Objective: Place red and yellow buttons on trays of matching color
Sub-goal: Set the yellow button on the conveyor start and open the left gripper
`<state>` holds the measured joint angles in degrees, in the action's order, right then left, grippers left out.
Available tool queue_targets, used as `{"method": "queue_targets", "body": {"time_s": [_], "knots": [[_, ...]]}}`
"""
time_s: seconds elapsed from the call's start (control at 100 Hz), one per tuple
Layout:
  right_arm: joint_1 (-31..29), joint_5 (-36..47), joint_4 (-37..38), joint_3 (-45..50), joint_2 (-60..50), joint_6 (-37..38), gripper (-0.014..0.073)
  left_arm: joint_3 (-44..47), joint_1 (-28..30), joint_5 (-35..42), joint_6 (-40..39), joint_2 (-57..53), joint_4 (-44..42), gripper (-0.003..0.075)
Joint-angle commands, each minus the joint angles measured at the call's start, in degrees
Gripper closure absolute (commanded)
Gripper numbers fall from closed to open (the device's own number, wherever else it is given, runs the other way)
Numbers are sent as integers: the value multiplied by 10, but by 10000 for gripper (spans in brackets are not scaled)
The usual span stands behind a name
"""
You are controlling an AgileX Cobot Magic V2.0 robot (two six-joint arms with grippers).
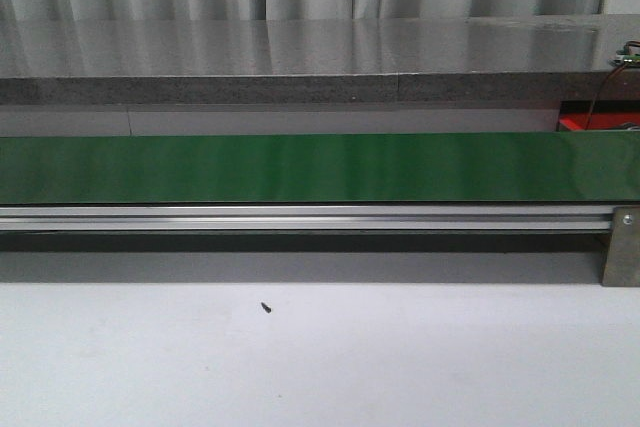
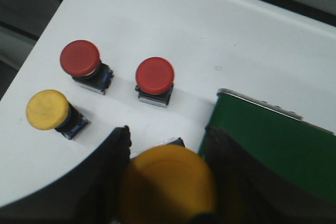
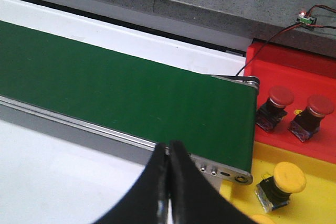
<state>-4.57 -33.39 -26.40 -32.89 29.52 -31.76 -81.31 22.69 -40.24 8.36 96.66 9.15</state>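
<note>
Stock on white table: 2 red buttons, 1 yellow button. Left gripper grasps a second yellow button beside the conveyor belt. Right gripper clenched, holding nothing. Red tray holds 2 red; yellow tray holds 2 yellow. Risk: the cap looks smooth and could slip, dropping off the belt's edge.

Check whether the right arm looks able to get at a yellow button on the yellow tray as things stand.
Probably yes. In the right wrist view a yellow button stands exposed on the yellow tray, beside the conveyor's end, with nothing over it. The right gripper is shut and holds nothing, so it would need to open first.
</note>
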Motion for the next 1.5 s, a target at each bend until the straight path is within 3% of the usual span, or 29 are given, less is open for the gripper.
{"method": "queue_targets", "body": {"time_s": [0.0, 0.4, 0.77, 1.27, 1.37, 1.49], "knots": [[2, 39, -17, -14, 0, -3, 711, -18, -23, 6, 3, -41, 6, 677], [2, 39, -17, -14, 0, -3, 711, 7, -113, -6, 14, -41, 6, 677], [2, 38, -17, -14, 0, -3, 711, 53, -113, 52, 15, -41, 2, 677], [2, 38, -17, -14, 0, -3, 711, 53, -113, 42, 15, 6, 9, 672], [2, 38, -17, -14, 0, -3, 711, 53, -113, 41, 17, 6, 13, 611], [2, 38, -17, -14, 0, -3, 711, 53, -113, 39, 29, 6, 24, 398]]}}
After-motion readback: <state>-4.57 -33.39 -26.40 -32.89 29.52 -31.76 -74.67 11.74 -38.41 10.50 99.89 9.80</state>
